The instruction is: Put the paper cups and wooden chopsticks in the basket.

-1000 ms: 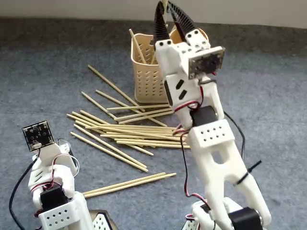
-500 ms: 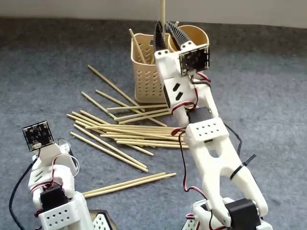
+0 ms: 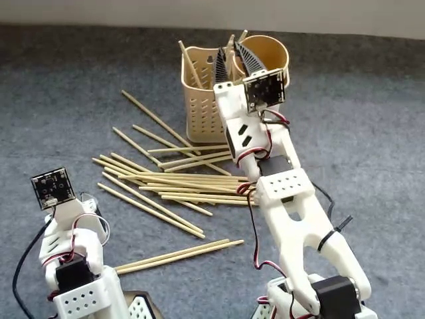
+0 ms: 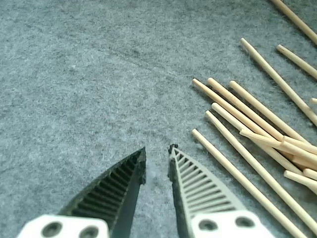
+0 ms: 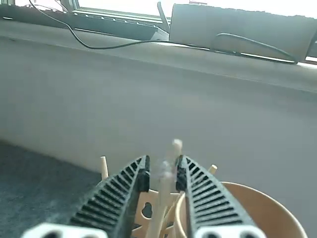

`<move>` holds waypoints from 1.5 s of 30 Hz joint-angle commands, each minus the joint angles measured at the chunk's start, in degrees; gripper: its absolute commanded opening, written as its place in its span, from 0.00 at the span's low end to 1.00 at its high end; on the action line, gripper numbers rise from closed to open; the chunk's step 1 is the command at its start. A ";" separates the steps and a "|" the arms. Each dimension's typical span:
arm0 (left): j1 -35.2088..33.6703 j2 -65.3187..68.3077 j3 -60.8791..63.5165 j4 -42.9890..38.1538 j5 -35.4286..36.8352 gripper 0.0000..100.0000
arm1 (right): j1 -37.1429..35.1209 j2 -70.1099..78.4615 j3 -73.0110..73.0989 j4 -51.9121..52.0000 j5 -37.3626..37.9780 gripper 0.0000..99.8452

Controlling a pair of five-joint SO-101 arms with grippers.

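right tool (image 3: 230, 50) lower, above basket (image 3: 199, 101)

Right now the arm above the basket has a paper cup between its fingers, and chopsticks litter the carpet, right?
No: the right wrist view shows a wooden chopstick instead in the right gripper above the basket. The rest holds.

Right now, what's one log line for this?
right gripper: above basket, chopstick between jaws | left gripper: open, empty, over mat | loose chopsticks: many
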 commanded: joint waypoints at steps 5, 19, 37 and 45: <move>-0.04 0.04 1.19 -0.09 -0.35 0.09 | 0.40 -14.99 8.75 -1.01 -0.09 0.00; -0.04 0.04 1.19 -0.18 -0.35 0.09 | 0.66 -44.35 40.66 -1.01 -0.26 0.01; 0.04 0.04 1.19 -0.44 -0.44 0.10 | 0.66 -55.52 58.24 -1.01 -0.44 0.01; 0.04 0.04 -1.27 -2.37 -1.32 0.10 | 4.35 -55.52 60.44 -1.01 -0.44 0.01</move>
